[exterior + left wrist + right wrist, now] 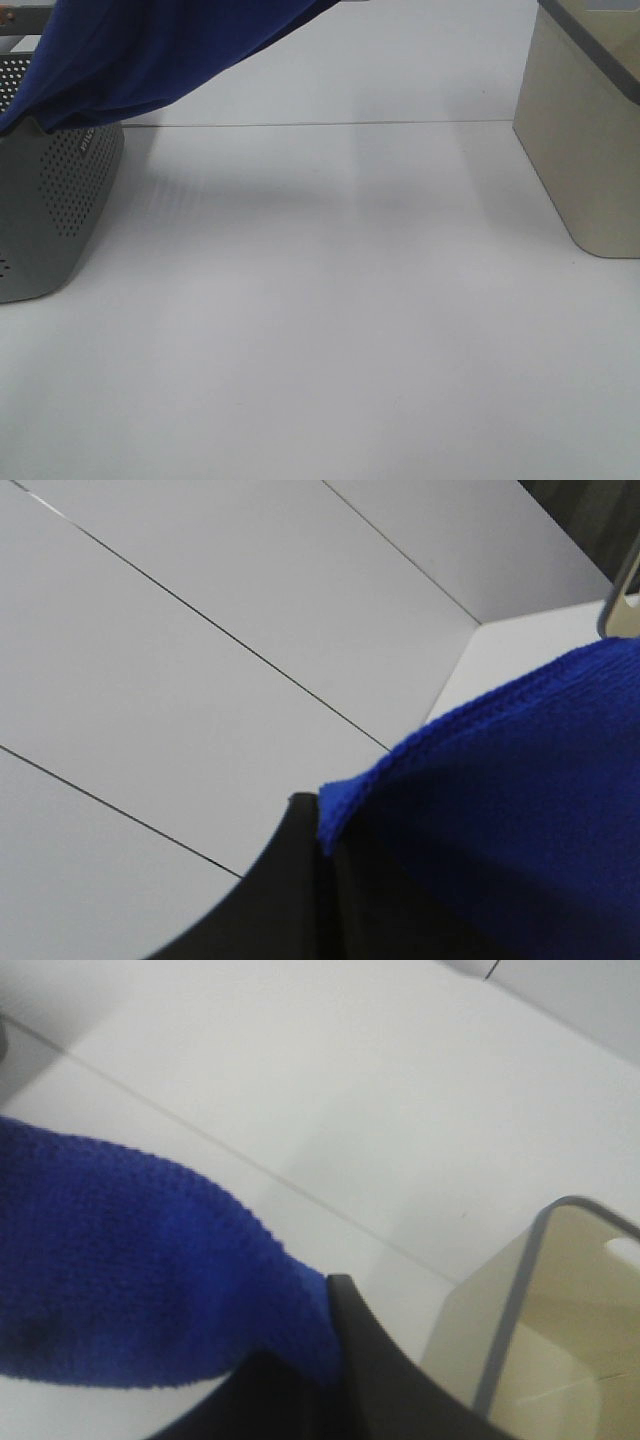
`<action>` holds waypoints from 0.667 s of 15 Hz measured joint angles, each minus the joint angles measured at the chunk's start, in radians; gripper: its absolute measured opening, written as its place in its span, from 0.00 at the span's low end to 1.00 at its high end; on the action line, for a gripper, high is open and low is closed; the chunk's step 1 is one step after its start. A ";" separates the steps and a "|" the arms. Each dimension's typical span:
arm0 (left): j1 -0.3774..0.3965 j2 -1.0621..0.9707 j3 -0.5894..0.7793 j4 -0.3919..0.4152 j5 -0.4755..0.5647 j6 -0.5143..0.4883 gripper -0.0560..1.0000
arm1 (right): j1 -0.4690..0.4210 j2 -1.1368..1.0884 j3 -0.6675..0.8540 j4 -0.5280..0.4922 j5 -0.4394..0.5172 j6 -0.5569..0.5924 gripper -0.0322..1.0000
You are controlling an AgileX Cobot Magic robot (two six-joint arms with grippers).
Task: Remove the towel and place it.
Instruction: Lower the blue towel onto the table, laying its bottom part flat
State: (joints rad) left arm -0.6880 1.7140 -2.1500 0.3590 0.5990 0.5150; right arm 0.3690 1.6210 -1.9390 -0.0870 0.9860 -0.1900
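Observation:
The royal-blue towel [150, 50] hangs stretched across the top left of the exterior high view, and its lower edge droops onto the rim of the grey perforated basket [50, 200]. Both grippers are above the top edge of that view. In the left wrist view my left gripper [325, 825] is shut on a stitched edge of the towel [500, 800]; both dark fingers show. In the right wrist view my right gripper [335, 1295] is shut on the towel [130, 1290], held high above the table.
A beige bin [585, 150] stands at the right on the white table [330, 330]; it also shows in the right wrist view [540, 1340]. The grey basket stands at the left edge. A white wall runs along the back.

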 joint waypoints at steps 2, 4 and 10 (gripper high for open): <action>0.064 0.000 0.000 -0.086 -0.092 0.000 0.05 | 0.000 0.004 -0.063 -0.068 -0.001 0.010 0.05; 0.147 0.004 0.000 -0.236 -0.143 0.013 0.05 | 0.000 0.044 -0.115 -0.128 -0.031 0.043 0.05; 0.241 0.127 0.000 -0.563 -0.237 0.236 0.05 | 0.000 0.182 -0.203 -0.197 -0.250 0.081 0.05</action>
State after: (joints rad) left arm -0.4470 1.8410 -2.1500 -0.2040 0.3620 0.7510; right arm 0.3690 1.8030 -2.1420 -0.2840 0.7360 -0.1090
